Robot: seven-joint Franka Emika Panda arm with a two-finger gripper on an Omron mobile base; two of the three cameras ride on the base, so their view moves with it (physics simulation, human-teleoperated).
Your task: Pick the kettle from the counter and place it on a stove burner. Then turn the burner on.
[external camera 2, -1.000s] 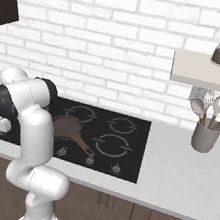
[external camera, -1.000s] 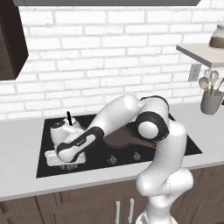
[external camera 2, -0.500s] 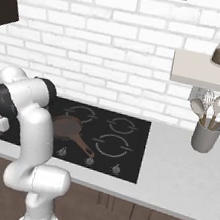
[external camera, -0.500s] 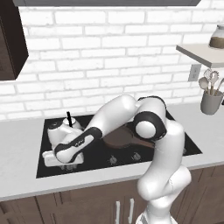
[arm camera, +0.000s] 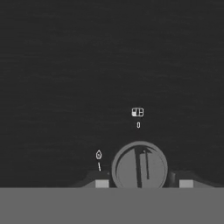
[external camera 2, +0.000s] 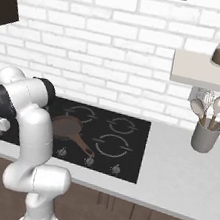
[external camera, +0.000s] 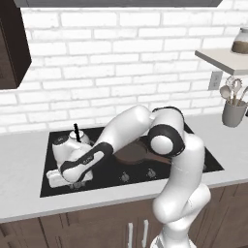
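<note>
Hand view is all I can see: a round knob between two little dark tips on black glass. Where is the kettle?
Observer: The kettle stands on the left side of the black stove top, just behind the claw.
Operator: Is anything else on the stove?
Observer: Yes, a brown frying pan lies near the middle, with its handle pointing toward the front.
Operator: So where on the stove is my claw?
Observer: Down low at the front left corner, with the white arm bent over the pan to reach it.
</note>
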